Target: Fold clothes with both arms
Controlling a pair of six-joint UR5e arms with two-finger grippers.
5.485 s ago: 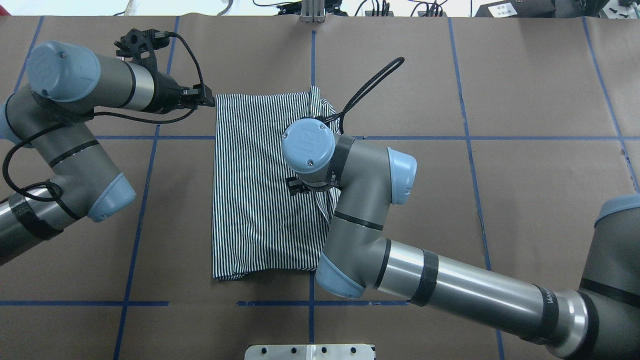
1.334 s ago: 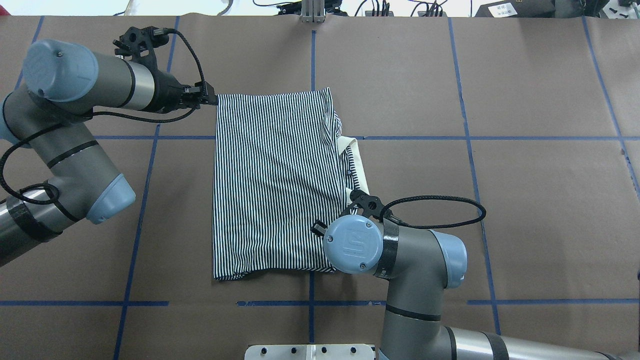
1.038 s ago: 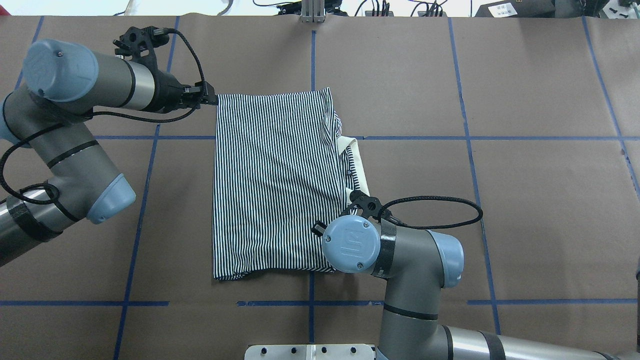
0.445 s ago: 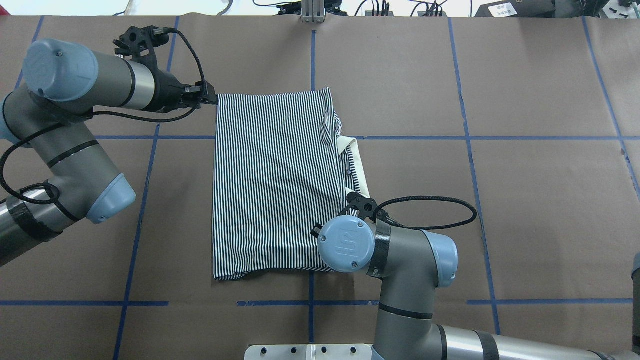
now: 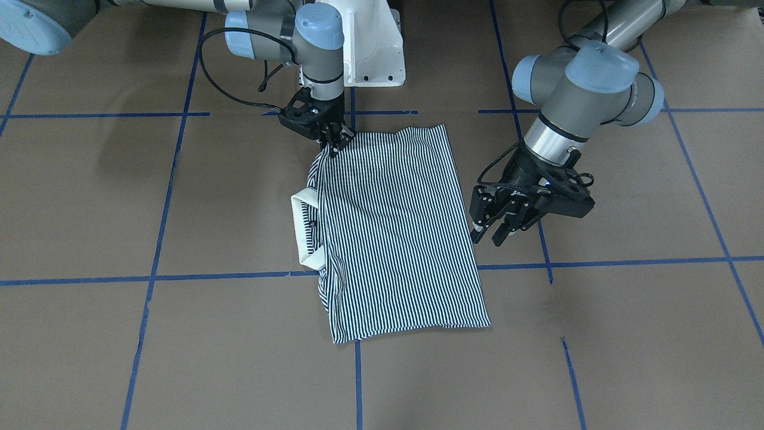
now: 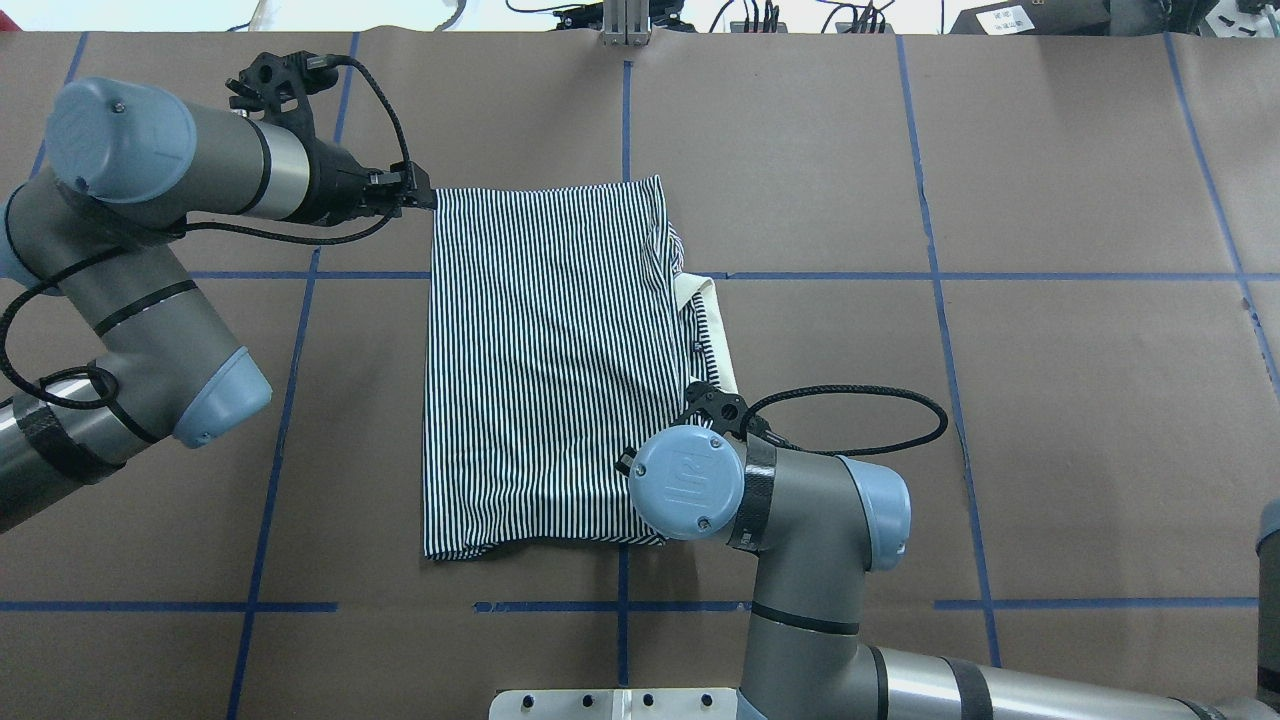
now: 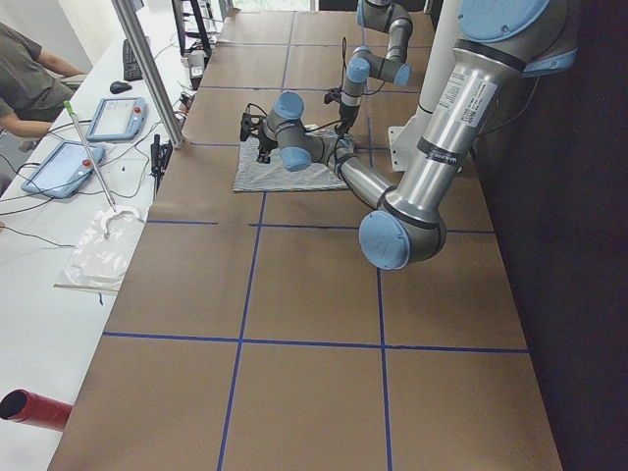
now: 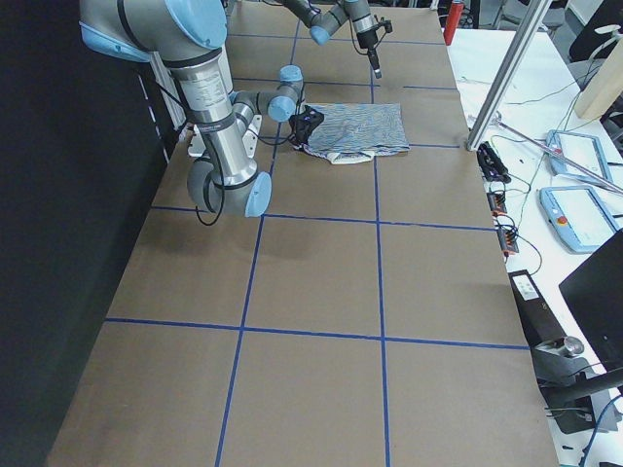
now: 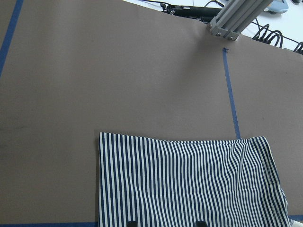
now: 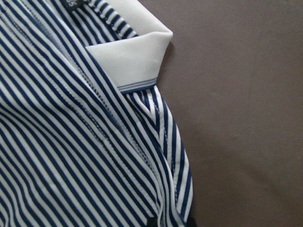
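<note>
The table (image 6: 1000, 150), covered in brown paper crossed by blue tape lines (image 6: 940, 276), carries one folded striped polo shirt (image 6: 540, 370) just 9 o'clock of centre overhead, its cream collar (image 6: 712, 330) poking out at 3 o'clock.

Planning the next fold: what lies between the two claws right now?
The striped shirt, lying folded flat; the front-facing view shows it between the right claw and left claw.

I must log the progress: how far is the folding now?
Done: the shirt lies folded into a flat rectangle, collar sticking out. In hand: the right pincer is closing on a collar-side corner; the left pincer hangs open beside the opposite edge. Left: probably a further fold.
</note>
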